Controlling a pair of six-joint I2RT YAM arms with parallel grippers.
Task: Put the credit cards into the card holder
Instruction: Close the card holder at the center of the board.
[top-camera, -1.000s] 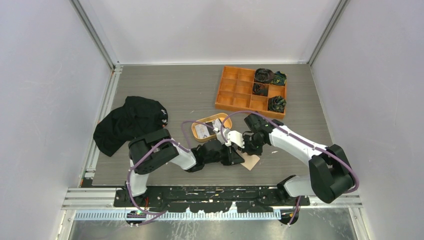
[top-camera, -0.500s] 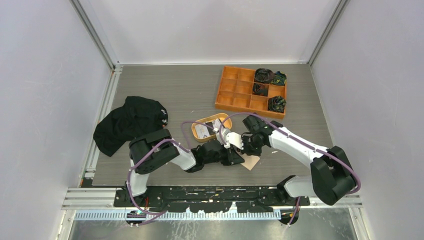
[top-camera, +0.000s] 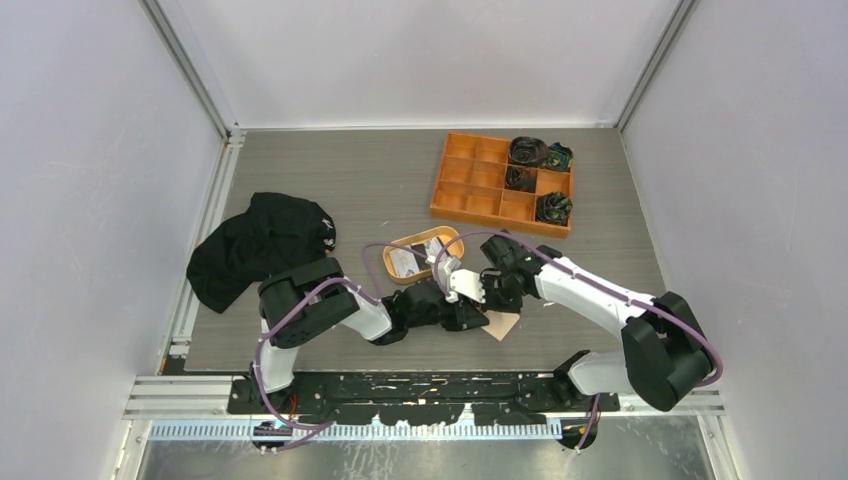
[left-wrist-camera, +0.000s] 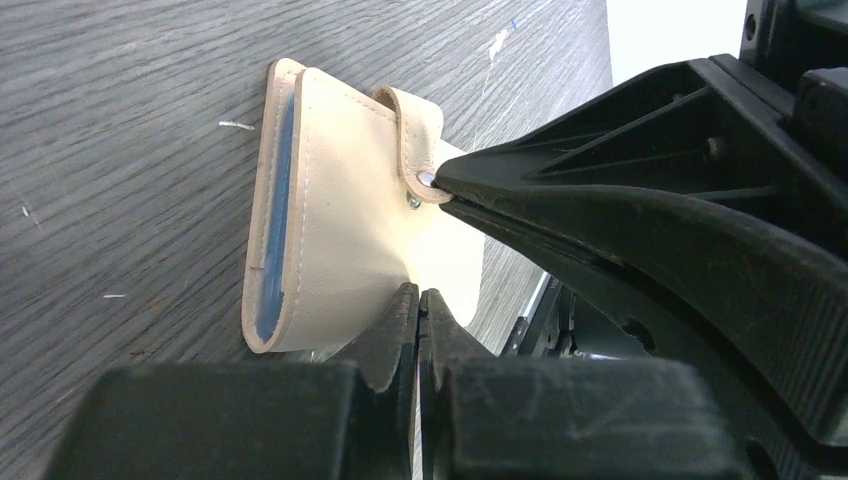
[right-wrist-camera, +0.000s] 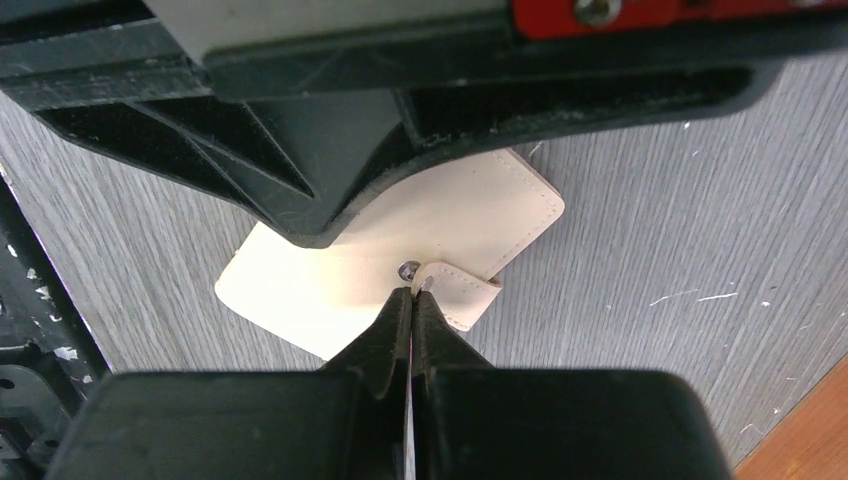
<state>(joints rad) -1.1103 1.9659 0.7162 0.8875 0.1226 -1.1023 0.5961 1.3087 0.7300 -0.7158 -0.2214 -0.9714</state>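
With our left gripper (left-wrist-camera: 418, 300) pinching the holder (left-wrist-camera: 340, 220) and our right gripper (right-wrist-camera: 412, 295) pinching its tab (right-wrist-camera: 462, 296), we should peel slowly, keeping the blue card (left-wrist-camera: 280, 200) seated.

Nothing legible in any view.
The card holder (left-wrist-camera: 340, 230) is plain and unmarked; print on the pale card (top-camera: 403, 262) in the oval tray (top-camera: 441, 231) is too small to read.
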